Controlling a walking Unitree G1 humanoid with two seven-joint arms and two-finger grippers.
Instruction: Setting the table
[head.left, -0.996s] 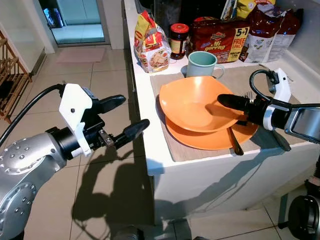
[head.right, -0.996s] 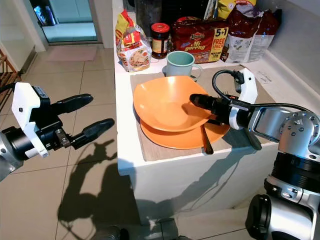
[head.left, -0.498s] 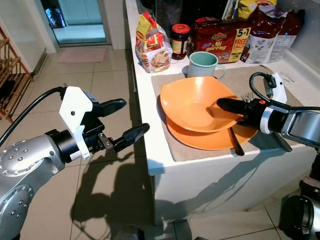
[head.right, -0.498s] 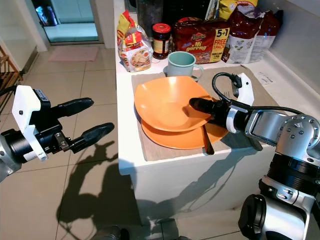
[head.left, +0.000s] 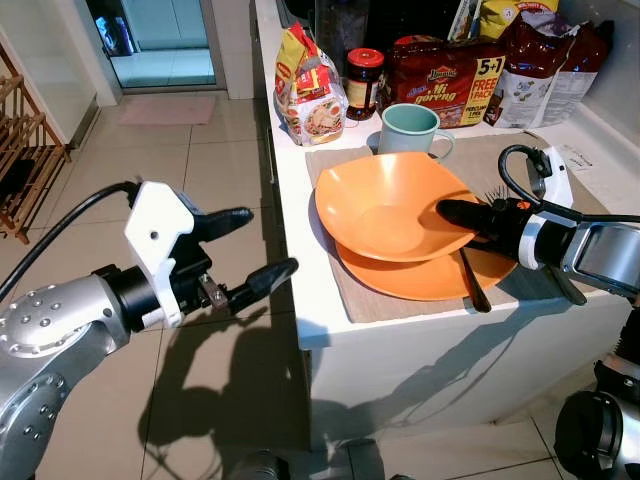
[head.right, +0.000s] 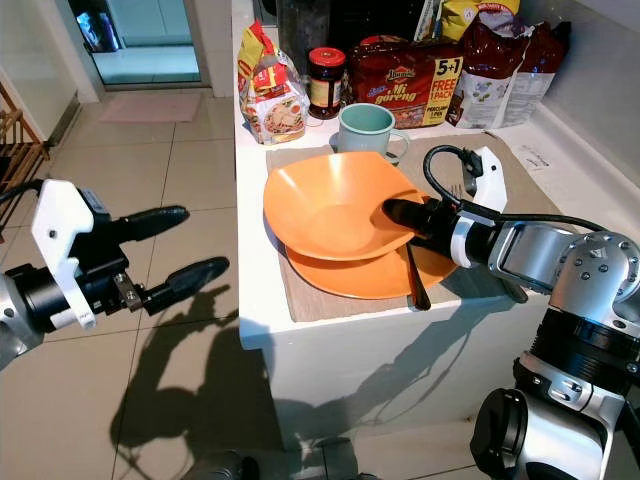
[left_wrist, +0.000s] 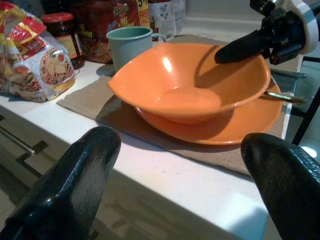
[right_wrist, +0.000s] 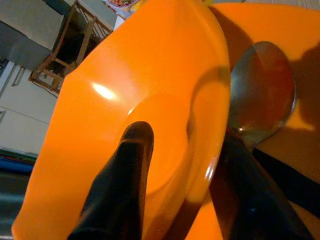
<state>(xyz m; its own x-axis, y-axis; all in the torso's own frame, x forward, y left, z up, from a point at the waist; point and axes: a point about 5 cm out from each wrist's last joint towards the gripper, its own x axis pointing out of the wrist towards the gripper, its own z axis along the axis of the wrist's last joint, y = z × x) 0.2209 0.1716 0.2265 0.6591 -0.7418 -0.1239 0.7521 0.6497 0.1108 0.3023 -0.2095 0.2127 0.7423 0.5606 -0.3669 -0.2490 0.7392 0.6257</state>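
Observation:
An orange bowl (head.left: 385, 205) rests a little tilted on an orange plate (head.left: 420, 282), which lies on a beige placemat (head.left: 360, 300) on the white counter. My right gripper (head.left: 452, 214) is open around the bowl's right rim: one finger lies inside the bowl (right_wrist: 150, 100), the other is outside under the rim. A spoon (head.left: 470, 282) lies on the plate's right side, close by that gripper. A fork (head.left: 495, 192) pokes out behind the gripper. My left gripper (head.left: 268, 240) hangs open over the floor to the left of the counter, with nothing between its fingers.
A teal mug (head.left: 410, 128) stands just behind the bowl. A dark jar (head.left: 363, 70), a noodle bag (head.left: 308, 90) and red snack packs (head.left: 440, 65) line the counter's back. The counter's left edge (head.left: 290, 270) drops to the tiled floor (head.left: 200, 380). A wooden rack (head.left: 25, 150) stands far left.
The bowl has slid slightly to the left on the plate with my right gripper at its rim. My left gripper has sunk a little, staying open.

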